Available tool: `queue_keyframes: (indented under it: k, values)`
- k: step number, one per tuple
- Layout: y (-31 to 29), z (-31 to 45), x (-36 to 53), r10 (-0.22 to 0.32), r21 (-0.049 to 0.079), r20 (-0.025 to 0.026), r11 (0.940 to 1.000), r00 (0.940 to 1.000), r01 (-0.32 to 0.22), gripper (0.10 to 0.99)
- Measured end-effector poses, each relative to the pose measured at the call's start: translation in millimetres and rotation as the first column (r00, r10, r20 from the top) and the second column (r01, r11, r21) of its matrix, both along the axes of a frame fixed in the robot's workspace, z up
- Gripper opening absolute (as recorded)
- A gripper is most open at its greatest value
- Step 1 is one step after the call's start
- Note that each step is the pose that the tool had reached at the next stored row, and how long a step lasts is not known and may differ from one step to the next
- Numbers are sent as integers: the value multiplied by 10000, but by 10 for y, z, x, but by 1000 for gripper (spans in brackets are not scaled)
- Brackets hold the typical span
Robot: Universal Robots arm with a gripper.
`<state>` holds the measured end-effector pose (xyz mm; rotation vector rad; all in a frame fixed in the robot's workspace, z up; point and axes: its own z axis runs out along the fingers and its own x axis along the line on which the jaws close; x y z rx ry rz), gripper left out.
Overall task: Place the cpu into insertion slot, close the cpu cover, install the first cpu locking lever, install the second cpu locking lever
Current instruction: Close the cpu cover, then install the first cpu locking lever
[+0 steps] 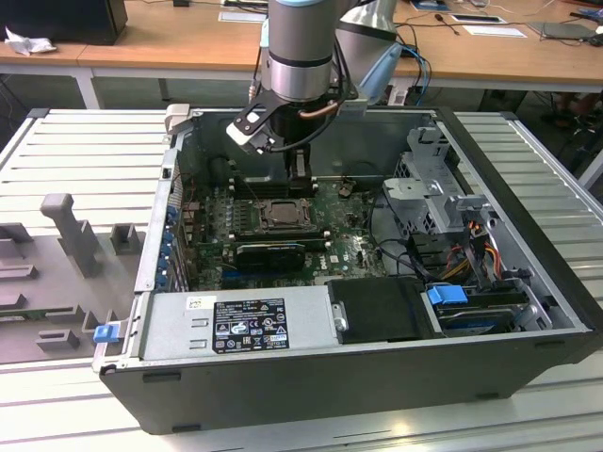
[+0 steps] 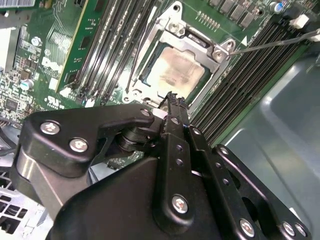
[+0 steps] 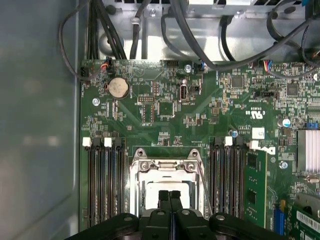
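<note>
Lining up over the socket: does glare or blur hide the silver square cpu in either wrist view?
Second wrist view: pale glare washes the dull silver square cpu, edges crisp. First wrist view: even light, green motherboard sharp, black gripper overlaps the silver cpu cover.

In the exterior view we stand off the arm (image 1: 300, 56), raised above the near side of the open computer case (image 1: 283, 386), looking down and across it toward the far benches (image 1: 188, 52). In both wrist views we ride close above the motherboard (image 3: 165, 110), looking past the tool (image 3: 170, 196); all three share the insertion slot (image 1: 280, 215).
</note>
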<state>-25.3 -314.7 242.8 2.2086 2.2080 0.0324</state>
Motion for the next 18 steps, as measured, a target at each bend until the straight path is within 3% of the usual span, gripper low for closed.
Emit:
queue_keyframes:
  k: [5, 7, 8, 18]
  values:
    - [1, 0, -47, 1, 0, 1, 10000, 10000, -1, 106]
    - [1, 89, -47, 5, -18, 0, 10000, 10000, -5, 106]
    - [1, 88, -47, 48, -17, 2, 10000, 10000, -48, 106]
    - [1, 90, -47, 1152, -23, 1, 9933, 9933, -1152, 106]
